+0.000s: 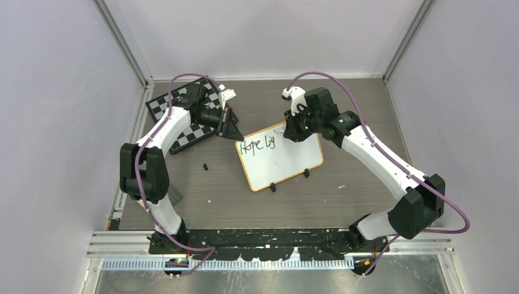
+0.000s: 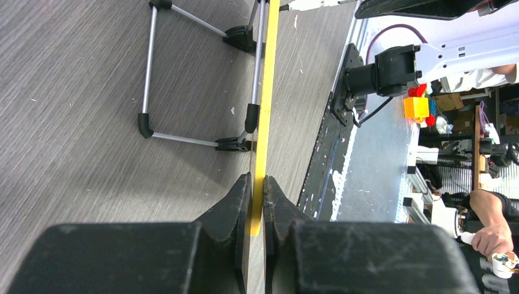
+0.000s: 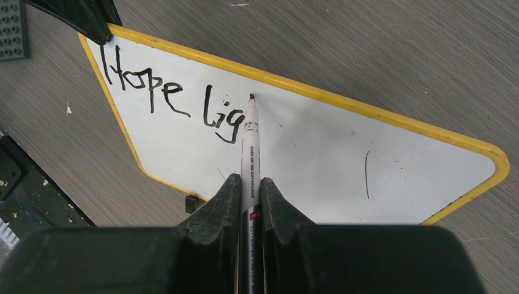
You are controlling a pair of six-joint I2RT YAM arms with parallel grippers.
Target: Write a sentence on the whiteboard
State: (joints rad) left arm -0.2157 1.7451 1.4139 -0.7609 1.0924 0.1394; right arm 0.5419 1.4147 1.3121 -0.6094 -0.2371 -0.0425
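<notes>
Grey wood-grain desk point(image 1: 343, 196) carries a whiteboard point(image 1: 281, 156). A chessboard point(image 1: 190, 136) lies left of the whiteboard, farther back; a small black piece point(image 1: 205, 166) lies near the whiteboard's left edge.

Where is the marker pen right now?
In the right wrist view, the marker is clamped in the right gripper, its tip at the whiteboard just right of the handwritten Lig, near the far yellow rim.

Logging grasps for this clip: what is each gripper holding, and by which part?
The left gripper clamps the whiteboard by its yellow rim at a corner. The right gripper grips a marker around its barrel, tip toward the board.
</notes>
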